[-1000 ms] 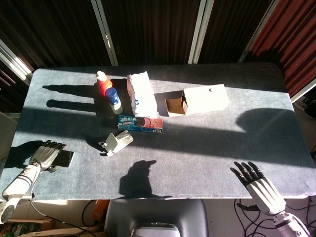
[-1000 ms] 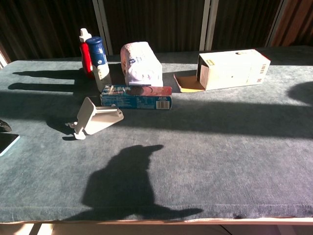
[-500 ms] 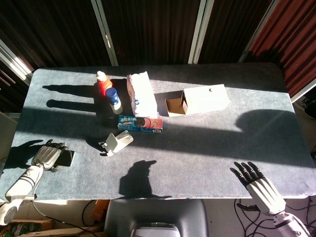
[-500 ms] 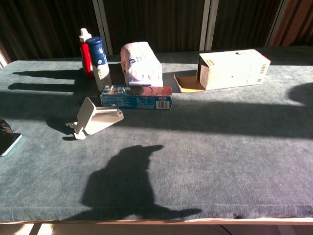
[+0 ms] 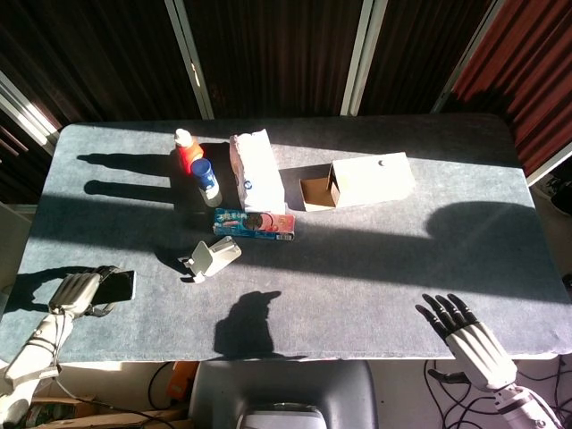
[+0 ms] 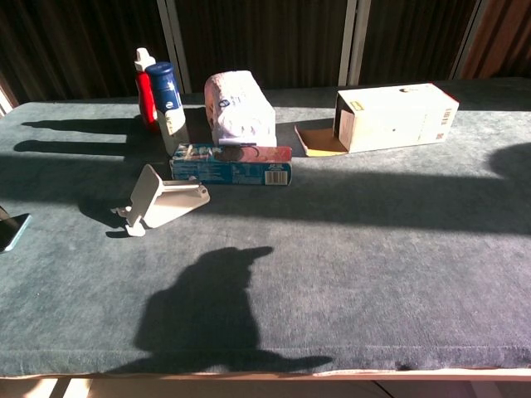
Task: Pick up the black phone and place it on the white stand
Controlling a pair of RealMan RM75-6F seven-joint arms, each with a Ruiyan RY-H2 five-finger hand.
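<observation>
Left hand (image 5: 76, 292) drawn back toward table edge, black phone (image 5: 116, 286) gripped

Lying near the counter's (image 5: 375, 268) left edge: phone (image 5: 117, 286), left of the stand (image 5: 210, 257); sitting behind the stand: snack box (image 5: 255, 223).
</observation>
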